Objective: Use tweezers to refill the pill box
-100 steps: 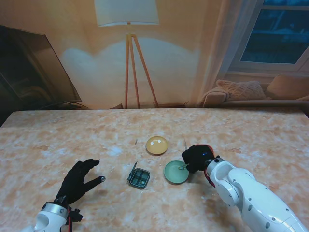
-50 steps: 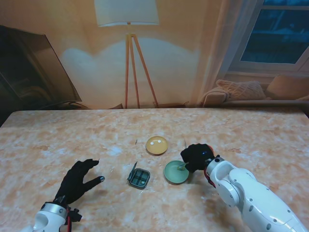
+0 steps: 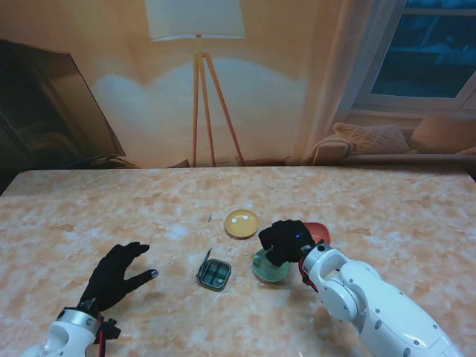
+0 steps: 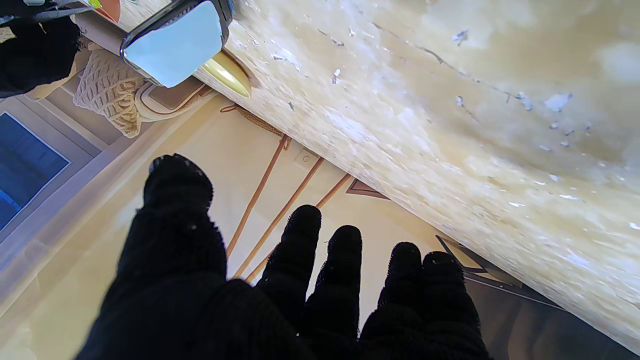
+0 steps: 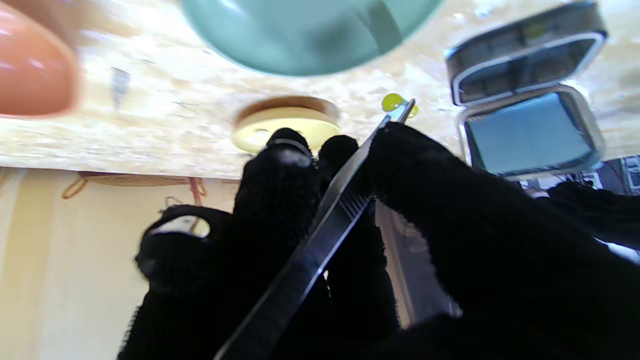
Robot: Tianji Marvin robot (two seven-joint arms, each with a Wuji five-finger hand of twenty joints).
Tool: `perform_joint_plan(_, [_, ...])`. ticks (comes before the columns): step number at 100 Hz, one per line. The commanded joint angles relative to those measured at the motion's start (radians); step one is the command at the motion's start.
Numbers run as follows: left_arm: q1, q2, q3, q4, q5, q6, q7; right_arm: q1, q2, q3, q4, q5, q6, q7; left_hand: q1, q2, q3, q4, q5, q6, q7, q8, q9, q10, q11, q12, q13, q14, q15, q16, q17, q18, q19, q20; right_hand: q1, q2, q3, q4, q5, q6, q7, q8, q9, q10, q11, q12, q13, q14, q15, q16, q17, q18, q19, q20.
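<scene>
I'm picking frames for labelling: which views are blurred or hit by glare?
Right wrist view: the near orange dish and green dish are soft; the tweezers and yellow pill read clearly. Left wrist view: the pill box lid glares pale blue. Stand view: sharp, evenly lit.

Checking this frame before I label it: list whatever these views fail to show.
1. Green dish contents: stand view, the right hand covers it; right wrist view, cut by the edge.
2. Pill box compartments: too small in the stand view, blurred at the right wrist.
3. Tweezers: hidden inside the hand in the stand view.
4. Red dish: mostly behind the hand; blurred in the wrist view.
5. Left hand palm: faces away.
</scene>
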State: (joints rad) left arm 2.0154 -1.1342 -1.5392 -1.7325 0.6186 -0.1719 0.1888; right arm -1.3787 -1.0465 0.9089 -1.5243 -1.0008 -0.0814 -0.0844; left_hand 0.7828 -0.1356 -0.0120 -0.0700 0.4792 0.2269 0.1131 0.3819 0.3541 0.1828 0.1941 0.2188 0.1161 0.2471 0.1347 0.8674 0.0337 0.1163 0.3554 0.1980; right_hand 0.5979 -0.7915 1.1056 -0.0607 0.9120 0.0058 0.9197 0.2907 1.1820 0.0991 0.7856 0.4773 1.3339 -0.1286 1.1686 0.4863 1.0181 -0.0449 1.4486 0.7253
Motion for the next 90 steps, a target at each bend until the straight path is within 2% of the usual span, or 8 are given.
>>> perform_joint_plan(1, [0.013, 0.002, -0.005, -0.016, 0.001, 0.005, -0.021, 0.002, -0.024, -0.02, -0.02, 0.004, 0.0, 0.004, -0.016, 0.026, -0.017, 0.02, 0.006, -0.02, -0.001, -0.012, 0.018, -0.024, -0.008, -0.011, 0.0, -0.025, -0.007, -0.018, -0.003, -0.059, -0.015, -0.001, 0.063, 0.015, 0.063, 0.045, 0.05, -0.083, 0.098, 0.018, 0.063, 0.093, 0.068, -0.013, -0.006, -0.031, 0.021, -0.015, 0.036, -0.109, 0.052, -0.012])
perform_joint_plan(46, [0.028, 0.003, -0.016, -0.04, 0.01, 0.023, -0.031, 0.037, -0.06, -0.151, 0.013, 0.103, 0.025, -0.083, -0.018, 0.027, -0.015, 0.02, 0.005, -0.019, -0.001, -0.012, 0.017, -0.024, -0.012, -0.011, -0.002, -0.026, -0.005, -0.026, 0.001, -0.059, -0.019, -0.003, 0.079, 0.053, 0.024, 0.037, 0.037, -0.082, 0.089, 0.023, 0.045, 0.097, 0.054, -0.004, -0.007, -0.013, -0.002, -0.029, 0.011, -0.088, 0.044, -0.015])
perform_joint_plan(90, [0.034, 0.001, -0.014, -0.042, 0.005, 0.031, -0.022, 0.052, -0.082, -0.214, 0.079, 0.189, 0.038, -0.102, -0.012, 0.033, -0.014, 0.021, 0.008, -0.019, 0.0, -0.012, 0.018, -0.026, -0.01, -0.01, -0.003, -0.026, -0.002, -0.024, 0.003, -0.062, -0.02, -0.003, 0.095, 0.105, -0.03, 0.022, 0.017, -0.077, 0.073, 0.024, 0.013, 0.092, 0.028, 0.0, -0.032, 0.014, -0.033, -0.036, -0.044, -0.062, 0.034, -0.012])
